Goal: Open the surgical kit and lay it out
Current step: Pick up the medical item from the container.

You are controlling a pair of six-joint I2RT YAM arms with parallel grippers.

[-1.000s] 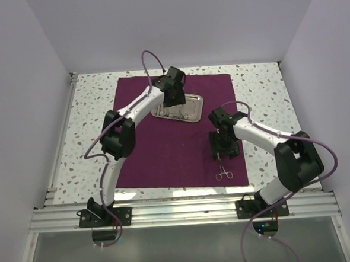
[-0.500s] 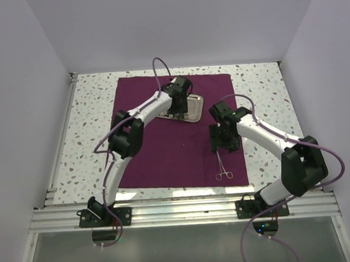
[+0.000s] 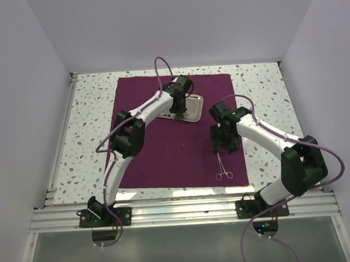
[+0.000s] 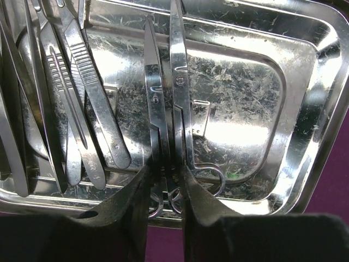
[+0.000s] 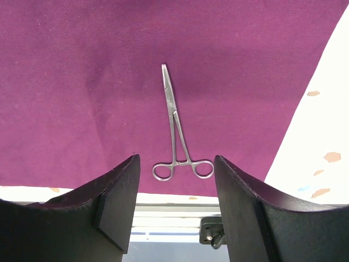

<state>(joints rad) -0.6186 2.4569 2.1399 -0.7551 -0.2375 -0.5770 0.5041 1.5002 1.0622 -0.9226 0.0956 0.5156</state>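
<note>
The dark purple cloth (image 3: 164, 155) lies spread flat on the table. The shiny steel tray (image 3: 193, 115) sits on its far middle. My left gripper (image 3: 178, 112) is down in the tray (image 4: 245, 109), its fingers closed narrowly on two ring-handled instruments (image 4: 166, 109) lying side by side. Scalpel handles and tweezers (image 4: 71, 109) lie at the tray's left. My right gripper (image 3: 219, 147) hangs open and empty above the cloth (image 5: 82, 82). One ring-handled forceps (image 5: 175, 125) lies on the cloth ahead of it, near the front right corner (image 3: 223, 167).
The speckled table top (image 3: 261, 90) shows around the cloth. An aluminium rail (image 3: 180, 211) runs along the near edge, just past the forceps. White walls close in the left, right and back sides.
My left gripper moved down into the tray onto the ring-handled instruments, then held still. My right arm shifted slightly. The forceps on the cloth has not moved.
</note>
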